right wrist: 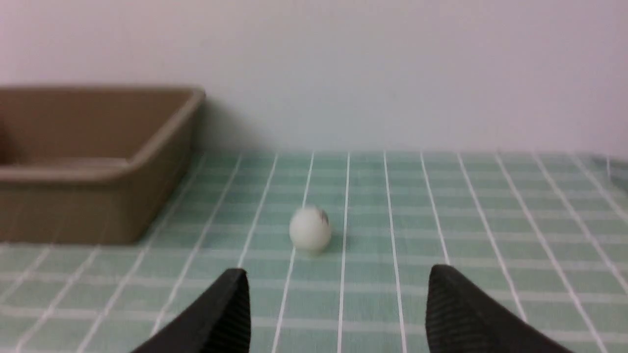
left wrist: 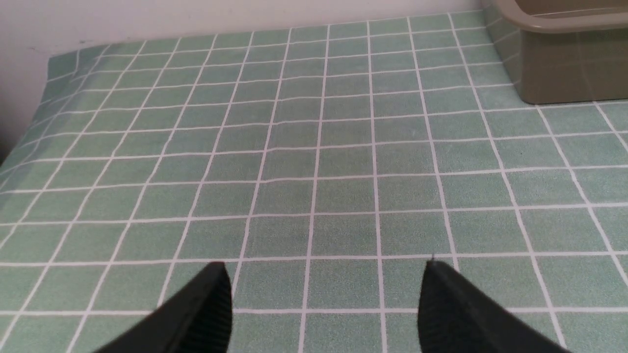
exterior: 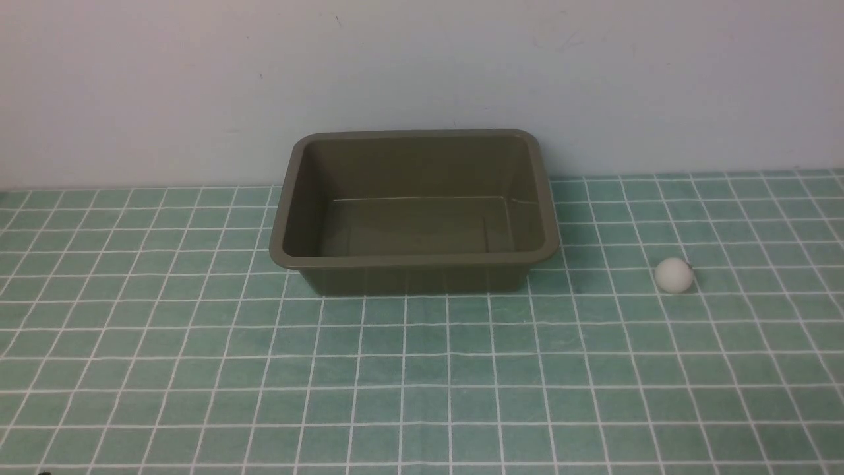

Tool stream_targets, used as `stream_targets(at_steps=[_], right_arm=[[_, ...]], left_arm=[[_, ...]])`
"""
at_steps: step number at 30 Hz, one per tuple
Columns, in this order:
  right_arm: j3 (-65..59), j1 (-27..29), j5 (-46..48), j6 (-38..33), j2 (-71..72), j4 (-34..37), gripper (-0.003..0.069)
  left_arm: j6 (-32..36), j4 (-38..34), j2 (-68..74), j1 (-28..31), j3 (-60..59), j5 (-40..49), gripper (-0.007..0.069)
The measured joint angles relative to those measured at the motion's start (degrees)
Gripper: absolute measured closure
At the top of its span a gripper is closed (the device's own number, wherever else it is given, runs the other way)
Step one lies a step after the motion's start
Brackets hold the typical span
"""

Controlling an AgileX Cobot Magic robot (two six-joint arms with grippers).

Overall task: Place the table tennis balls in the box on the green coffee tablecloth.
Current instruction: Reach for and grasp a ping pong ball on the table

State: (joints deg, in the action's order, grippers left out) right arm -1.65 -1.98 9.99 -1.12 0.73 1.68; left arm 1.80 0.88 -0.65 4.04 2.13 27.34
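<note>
Jaws of the right gripper are held apart and empty, the ball is seen on the tablecloth right of the empty box, and the reach, judged in hand, calls for straddling it.
</note>
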Motion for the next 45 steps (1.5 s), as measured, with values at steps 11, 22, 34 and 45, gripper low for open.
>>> stream_targets(at_steps=[11,22,34,45], right_arm=[[0.0,0.0,-20.1,0.0,0.0,0.0,0.0218],[0.0,0.0,-22.7,0.0,0.0,0.0,0.0218],[0.0,0.0,-27.1,8.2,0.0,0.0,0.0218],[4.4,0.0,-71.2,16.7,0.0,1.5,0.0219]], left_arm=[[0.0,0.0,0.0,0.0,0.0,0.0,0.0164],[0.0,0.0,0.0,0.0,0.0,0.0,0.0164],[0.0,0.0,0.0,0.0,0.0,0.0,0.0164],[0.0,0.0,0.0,0.0,0.0,0.0,0.0164]])
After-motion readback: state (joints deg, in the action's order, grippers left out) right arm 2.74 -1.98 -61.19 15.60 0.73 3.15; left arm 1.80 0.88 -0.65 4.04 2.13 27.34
